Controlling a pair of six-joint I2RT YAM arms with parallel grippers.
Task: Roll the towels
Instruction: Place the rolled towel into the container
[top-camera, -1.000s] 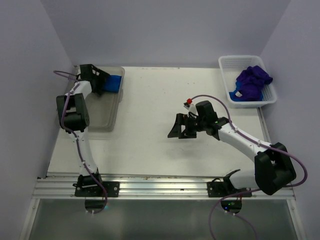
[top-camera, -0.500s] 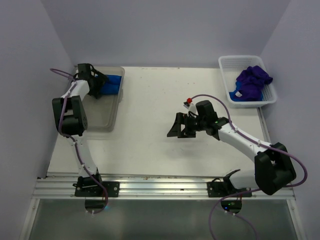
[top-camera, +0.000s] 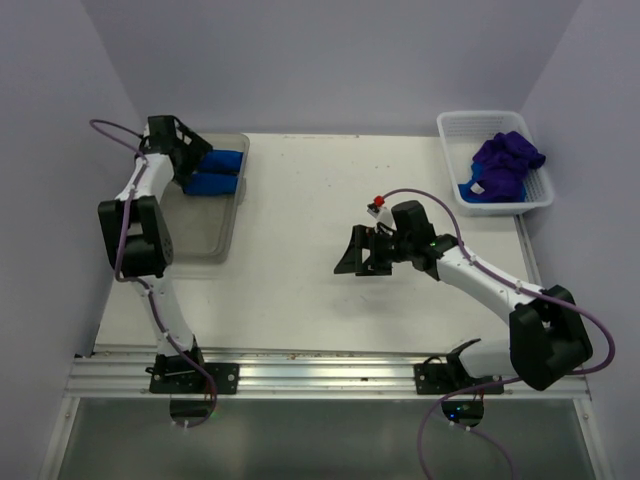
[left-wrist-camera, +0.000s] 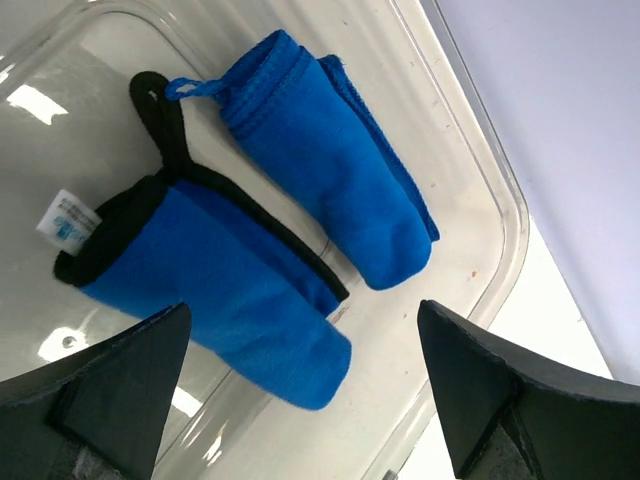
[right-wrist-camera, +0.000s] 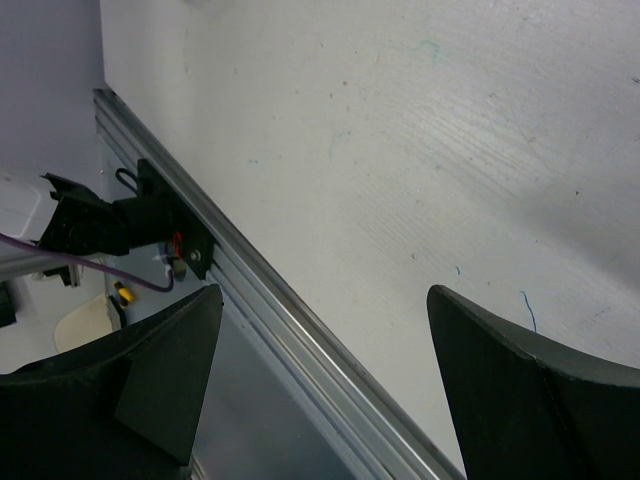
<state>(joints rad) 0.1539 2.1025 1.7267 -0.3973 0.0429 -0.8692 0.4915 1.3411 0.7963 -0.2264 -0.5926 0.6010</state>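
Bright blue pile cloth, wound into two plump cylinders, lies straight ahead of the left pincer (left-wrist-camera: 300, 395), framed between its two spread, empty black fingers (left-wrist-camera: 110, 385). The black-edged roll (left-wrist-camera: 215, 285) sits closer to that pincer. It has dark binding along its open end, a black hanging loop and a small white label whose print is too small to read. The plain blue roll (left-wrist-camera: 330, 165) lies just beyond it, nearly parallel, with a thin blue loop at its end; whether the two touch I cannot tell. Both rest on the glossy floor of a clear plastic bin (left-wrist-camera: 490, 200) with rounded corners, part of which is cut off by the frame.

The right pincer (top-camera: 358, 252) hangs wide open over the scuffed white table (top-camera: 320, 180), holding nothing. Well apart from it, back past its wrist toward the far right corner, a white plastic basket (top-camera: 455, 128) with slotted walls holds a crumpled heap of purple towels (top-camera: 505, 163). A sliver of blue cloth (top-camera: 467, 192) peeks from under the heap, mostly hidden.
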